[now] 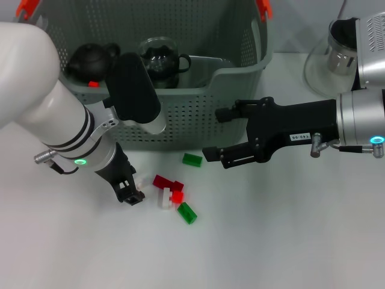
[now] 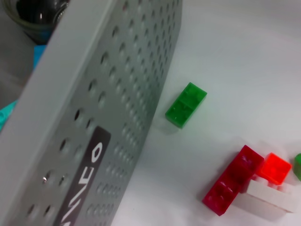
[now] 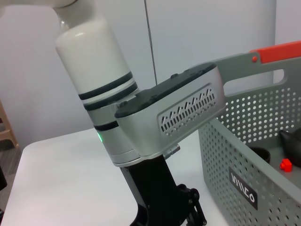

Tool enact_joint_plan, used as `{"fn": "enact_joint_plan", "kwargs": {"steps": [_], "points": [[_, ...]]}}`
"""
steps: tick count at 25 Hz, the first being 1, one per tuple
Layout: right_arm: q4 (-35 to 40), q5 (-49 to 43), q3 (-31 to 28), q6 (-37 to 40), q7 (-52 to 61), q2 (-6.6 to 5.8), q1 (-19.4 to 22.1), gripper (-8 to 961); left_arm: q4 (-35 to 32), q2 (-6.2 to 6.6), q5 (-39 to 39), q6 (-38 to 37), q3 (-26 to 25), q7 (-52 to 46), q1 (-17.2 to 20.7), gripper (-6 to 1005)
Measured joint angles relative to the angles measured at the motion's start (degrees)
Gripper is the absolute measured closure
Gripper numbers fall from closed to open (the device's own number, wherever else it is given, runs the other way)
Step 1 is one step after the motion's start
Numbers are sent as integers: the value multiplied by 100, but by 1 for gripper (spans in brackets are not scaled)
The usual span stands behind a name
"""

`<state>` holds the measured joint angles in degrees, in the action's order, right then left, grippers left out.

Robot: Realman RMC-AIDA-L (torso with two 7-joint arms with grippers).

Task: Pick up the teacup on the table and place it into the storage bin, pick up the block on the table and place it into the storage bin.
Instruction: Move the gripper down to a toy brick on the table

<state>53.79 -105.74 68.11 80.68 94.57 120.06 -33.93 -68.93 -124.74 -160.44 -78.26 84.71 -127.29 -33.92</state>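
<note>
Left hand (image 1: 133, 195) beside scattered blocks (image 1: 175, 195).

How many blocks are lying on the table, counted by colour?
Green blocks: 2
Dark red block: 1
Bright red block: 1
White block: 1
Total: 5
The left claw is down beside the cluster. The right claw, open, is in front of the storage bin.
</note>
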Motion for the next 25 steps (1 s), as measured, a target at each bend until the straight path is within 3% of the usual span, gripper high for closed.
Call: {"fn": "enact_joint_plan", "kwargs": {"steps": [5, 8, 25], "points": [[0, 0, 0, 0, 0, 8, 0, 15, 8, 2, -3, 68, 45, -70, -1, 472], [0, -1, 0, 0, 0, 9, 0, 15, 10, 2, -5, 72, 54, -90, -1, 521], [0, 11, 0, -11, 0, 9, 9, 15, 261, 8, 37, 164, 54, -238, -109, 646]]}}
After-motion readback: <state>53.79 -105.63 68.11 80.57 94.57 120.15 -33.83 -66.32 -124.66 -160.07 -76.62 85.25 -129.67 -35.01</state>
